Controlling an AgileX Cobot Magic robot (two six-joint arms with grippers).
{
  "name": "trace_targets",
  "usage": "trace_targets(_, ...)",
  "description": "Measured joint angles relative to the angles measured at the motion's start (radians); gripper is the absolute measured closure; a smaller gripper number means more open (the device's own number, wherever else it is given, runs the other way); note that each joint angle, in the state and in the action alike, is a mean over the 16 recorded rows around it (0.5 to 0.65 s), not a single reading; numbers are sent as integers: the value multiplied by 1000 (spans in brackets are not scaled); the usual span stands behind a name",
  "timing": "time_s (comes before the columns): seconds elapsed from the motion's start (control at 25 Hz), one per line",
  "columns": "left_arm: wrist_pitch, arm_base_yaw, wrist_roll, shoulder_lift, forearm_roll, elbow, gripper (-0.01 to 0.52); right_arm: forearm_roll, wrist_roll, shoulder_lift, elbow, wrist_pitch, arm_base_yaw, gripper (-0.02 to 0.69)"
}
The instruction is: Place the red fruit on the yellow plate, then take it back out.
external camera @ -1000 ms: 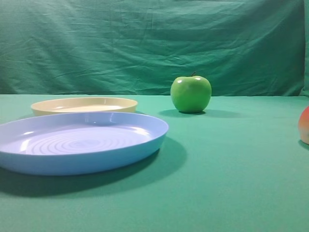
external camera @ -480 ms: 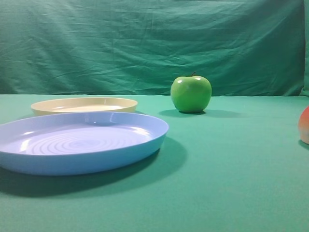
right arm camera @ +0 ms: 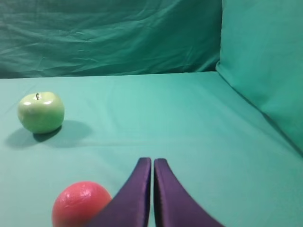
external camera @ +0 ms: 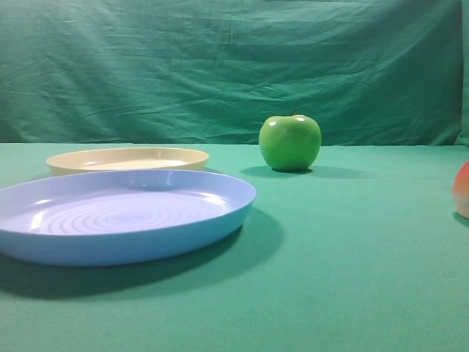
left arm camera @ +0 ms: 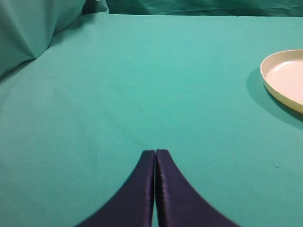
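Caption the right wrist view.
Shut right pincer above green cloth, red fruit beside it, green apple beyond.

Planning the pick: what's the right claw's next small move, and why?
Probably open the right claw and swing it slightly left toward the red fruit. Its jaws are shut, holding nothing, and the fruit sits on the cloth just left of the tips, not yet on the yellow plate.

Open green cloth (right arm camera: 189, 123) is lying ahead of the shut right gripper (right arm camera: 152, 163). A glossy round green apple (right arm camera: 40, 111) is standing far left. A round red fruit (right arm camera: 80, 203) is sitting just beside its left finger.
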Motion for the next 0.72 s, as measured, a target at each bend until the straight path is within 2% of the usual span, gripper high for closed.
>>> trace_targets(0.72, 0, 0, 0, 0, 0, 0, 514, 2, 23, 0, 10, 87, 0, 665)
